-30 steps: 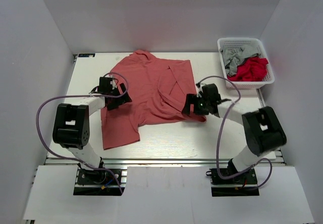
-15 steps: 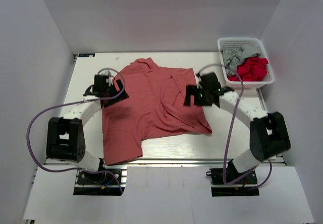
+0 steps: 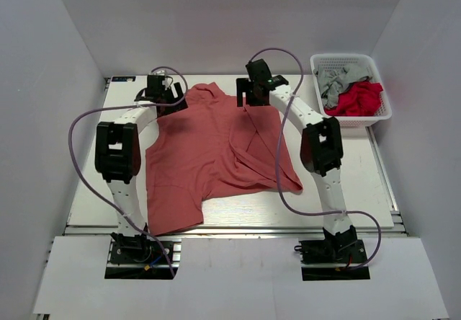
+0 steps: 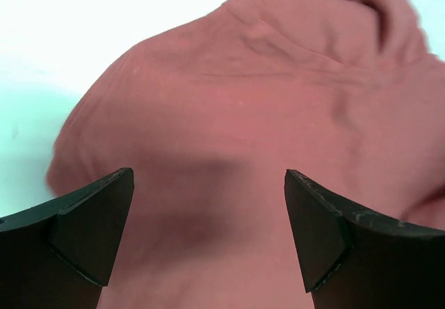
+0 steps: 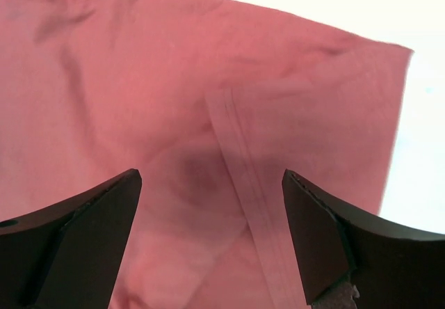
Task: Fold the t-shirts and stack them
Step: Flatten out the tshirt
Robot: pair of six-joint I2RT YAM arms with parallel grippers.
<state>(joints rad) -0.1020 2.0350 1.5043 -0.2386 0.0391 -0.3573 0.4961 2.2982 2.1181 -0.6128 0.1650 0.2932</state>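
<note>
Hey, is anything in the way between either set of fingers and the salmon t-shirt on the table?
Nothing visible is. The left gripper and right gripper hang open over the salmon t-shirt near its far edge; each wrist view shows only bare cloth beneath the fingers.

End effector (image 5: 212,236) agape over salmon t-shirt (image 5: 139,100); hem visible

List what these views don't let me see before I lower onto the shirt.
- Top view: the left gripper and right gripper cover the salmon t-shirt's far shoulder edges.
- Wrist views: how high the fingers are above the cloth cannot be judged. The left wrist view is blurred.
- Top view: the shirt's folded-over right side hides what lies beneath it.
- Top view, the basket: the grey cloth and red cloth are bunched, so count and type are unclear.
</note>
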